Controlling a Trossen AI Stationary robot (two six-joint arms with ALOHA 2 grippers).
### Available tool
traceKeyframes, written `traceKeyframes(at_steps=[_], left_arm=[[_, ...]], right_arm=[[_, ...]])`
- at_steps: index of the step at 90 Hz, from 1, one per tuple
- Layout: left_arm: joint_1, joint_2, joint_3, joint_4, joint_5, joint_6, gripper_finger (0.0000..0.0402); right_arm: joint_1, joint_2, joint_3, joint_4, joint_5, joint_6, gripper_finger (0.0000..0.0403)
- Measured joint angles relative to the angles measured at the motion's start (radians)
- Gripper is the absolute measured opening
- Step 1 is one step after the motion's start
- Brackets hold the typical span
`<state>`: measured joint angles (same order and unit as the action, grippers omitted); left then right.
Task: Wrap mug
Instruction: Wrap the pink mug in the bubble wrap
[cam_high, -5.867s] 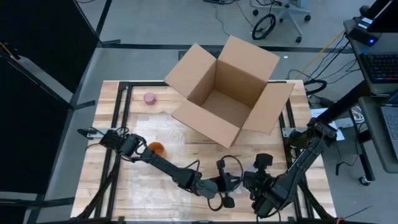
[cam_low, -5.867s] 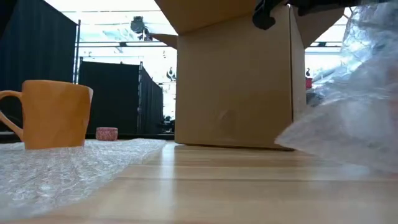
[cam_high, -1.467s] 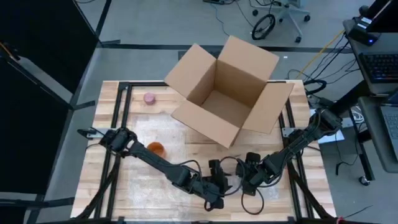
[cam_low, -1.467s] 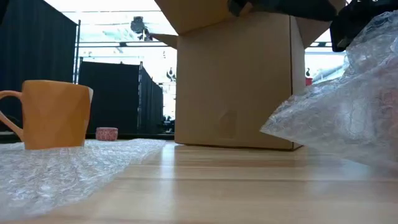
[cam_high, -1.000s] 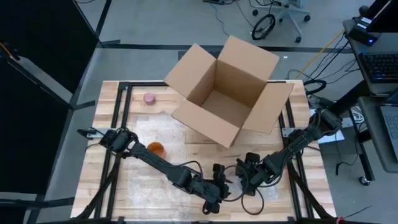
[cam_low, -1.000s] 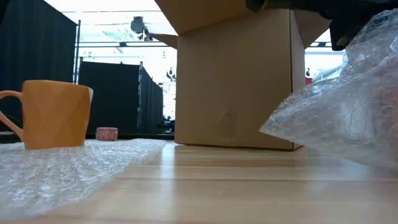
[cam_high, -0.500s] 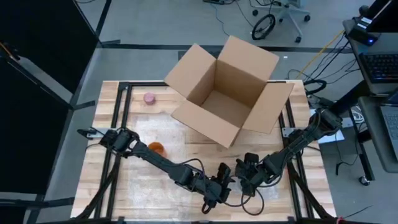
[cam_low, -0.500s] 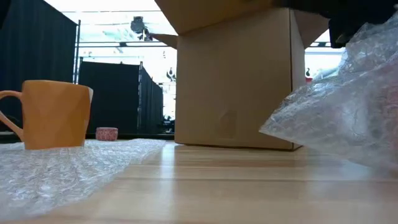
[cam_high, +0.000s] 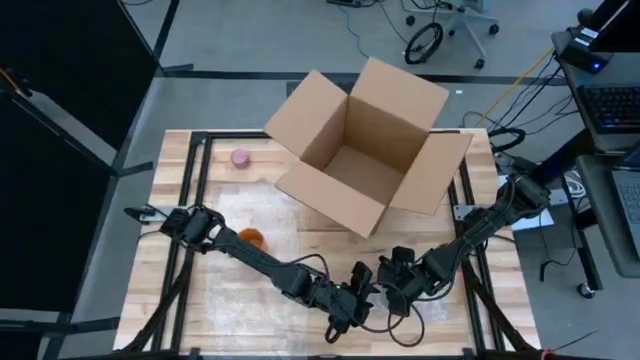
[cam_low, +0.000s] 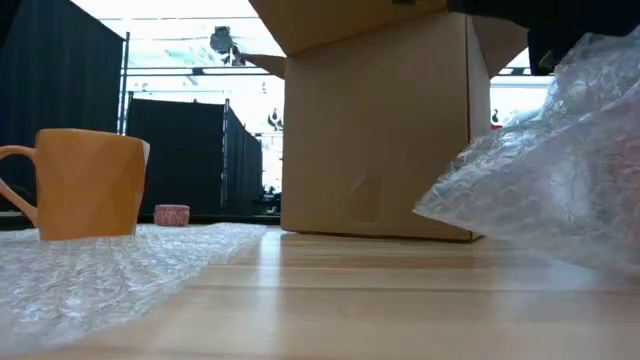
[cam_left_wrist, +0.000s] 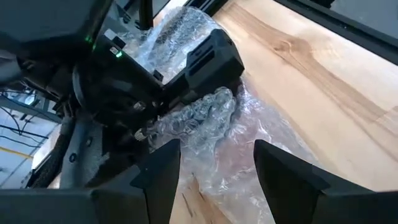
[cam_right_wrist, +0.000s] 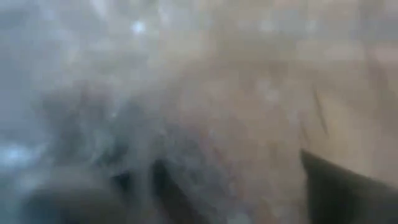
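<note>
Grippers meet near my table's (cam_high: 230, 300) front edge: the right gripper (cam_left_wrist: 186, 102) pinches a bunched fold of wrap (cam_left_wrist: 205, 124), and the left gripper (cam_left_wrist: 214, 174), fingers spread, faces it just beside. Mug (cam_high: 251, 238) stands on the wrap toward the left edge. Box (cam_high: 365, 145) sits open at the back. I read no writing anywhere.

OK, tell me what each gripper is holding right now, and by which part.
The right gripper pinches a bunched edge of the bubble wrap. The left gripper is open beside it, holding nothing.

grey floor (cam_high: 250, 40), black curtains (cam_high: 70, 60), office chair (cam_high: 465, 20)
</note>
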<state>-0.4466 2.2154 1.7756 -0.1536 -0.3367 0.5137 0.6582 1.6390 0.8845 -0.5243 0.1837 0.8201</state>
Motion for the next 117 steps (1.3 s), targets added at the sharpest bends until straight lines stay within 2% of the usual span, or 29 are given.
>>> traceKeyframes(at_steps=[12,24,55,104,117], left_arm=[[0.014,0.012,0.0,0.043,0.023,0.002,0.0193],[0.024,0.043,0.0,0.09,0.058,0.069,0.0193],[0.033,0.058,0.0,0.119,0.016,0.121,0.0193],[0.028,0.058,0.0,0.133,0.014,0.119,0.0193],[0.027,0.058,0.0,0.142,0.008,0.059,0.0193]], right_arm=[[0.0,0.0,0.0,0.0,0.0,-0.002,0.027],[0.0,0.0,0.0,0.0,0.0,0.003,0.027],[0.0,0.0,0.0,-0.001,0.0,0.005,0.027],[0.0,0.0,0.0,0.003,0.0,0.003,0.027],[0.0,0.0,0.0,0.004,-0.001,0.004,0.027]])
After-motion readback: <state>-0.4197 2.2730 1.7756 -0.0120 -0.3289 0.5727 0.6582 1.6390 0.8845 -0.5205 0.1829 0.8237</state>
